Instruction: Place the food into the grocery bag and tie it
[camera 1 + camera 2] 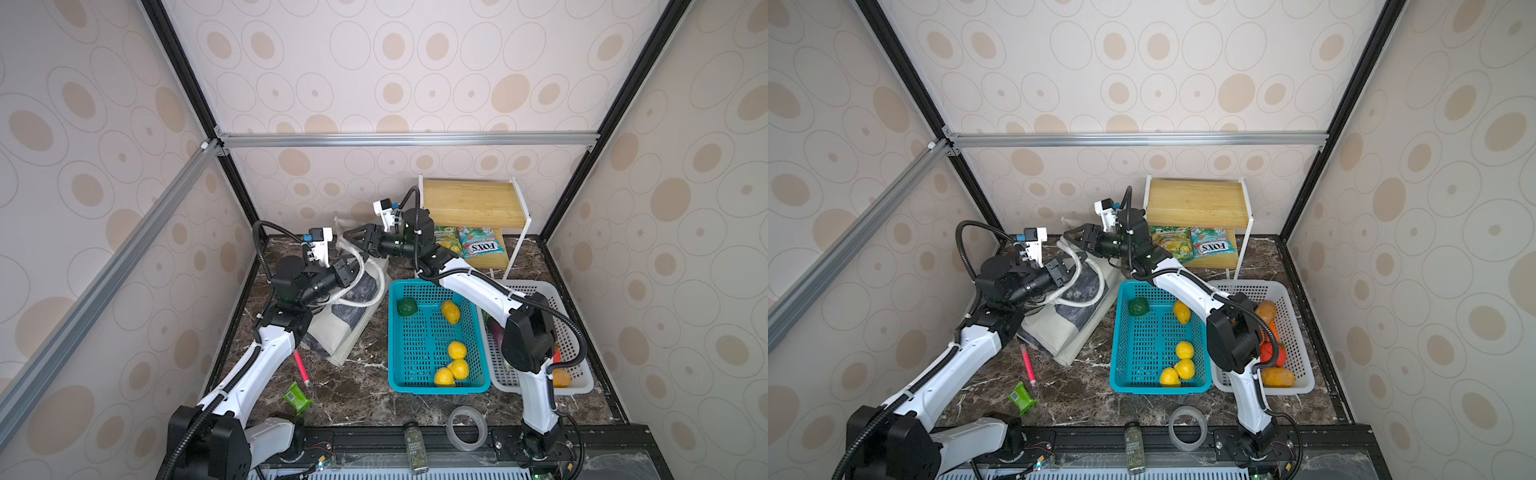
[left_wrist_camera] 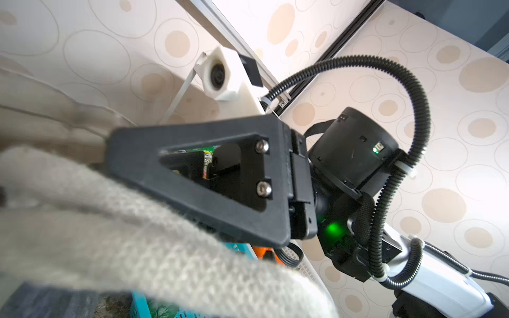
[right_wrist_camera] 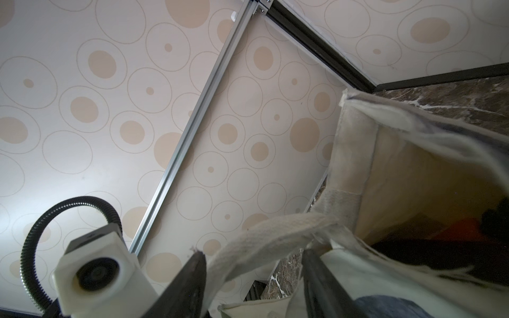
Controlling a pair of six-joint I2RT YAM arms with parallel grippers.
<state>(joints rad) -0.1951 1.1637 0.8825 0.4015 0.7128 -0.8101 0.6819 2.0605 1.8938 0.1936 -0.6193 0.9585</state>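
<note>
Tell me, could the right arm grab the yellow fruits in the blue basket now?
Probably yes. The right claw is open, with the bag strap between its jaws, and the yellow fruits lie uncovered in the teal basket beside that arm.

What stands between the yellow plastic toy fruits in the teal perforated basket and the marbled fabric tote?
Only the wall of the teal perforated basket; the marbled fabric tote lies beside it. The right arm crosses above its far corner.

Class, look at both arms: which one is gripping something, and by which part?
The left gripper grips the bag by one white strap. The right gripper has open jaws around strap too, gripping nothing.
</note>
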